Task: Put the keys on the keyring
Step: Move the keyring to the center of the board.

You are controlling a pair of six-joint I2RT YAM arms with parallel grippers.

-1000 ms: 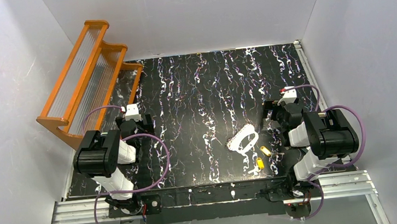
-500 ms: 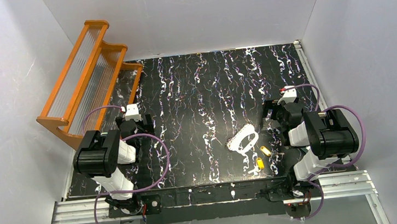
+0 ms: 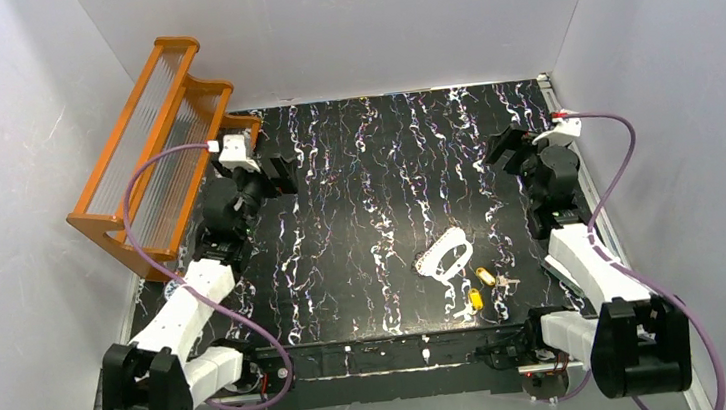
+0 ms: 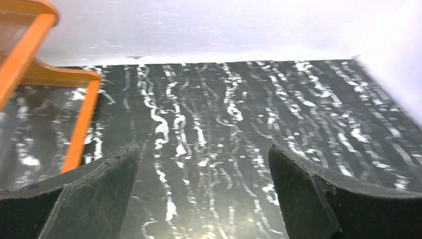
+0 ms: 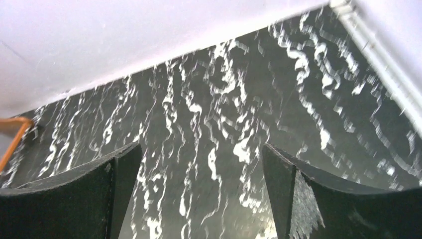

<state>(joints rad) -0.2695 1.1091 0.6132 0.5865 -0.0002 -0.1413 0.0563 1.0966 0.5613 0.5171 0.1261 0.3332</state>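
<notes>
The whitish keyring (image 3: pixel 444 254) lies as an oval loop on the black marbled table, right of centre near the front. Two small keys with yellow heads rest just beside it: one (image 3: pixel 486 276) to its lower right, the other (image 3: pixel 475 299) closer to the front edge. My left gripper (image 3: pixel 274 173) is stretched out to the far left by the orange rack, open and empty. My right gripper (image 3: pixel 509 148) is stretched out to the far right, open and empty, well beyond the keys. Neither wrist view shows the keys or keyring; the left wrist fingers (image 4: pixel 94 184) and right wrist fingers (image 5: pixel 288 184) stand wide apart.
An orange rack with ribbed clear panels (image 3: pixel 152 145) leans at the back left, its frame (image 4: pixel 82 119) close to the left gripper. White walls enclose the table on three sides. A metal rail (image 3: pixel 577 174) runs along the right edge.
Both arms have unfolded from their tucked pose near the bases and reached toward the back of the table. The keys and keyring have not moved.
</notes>
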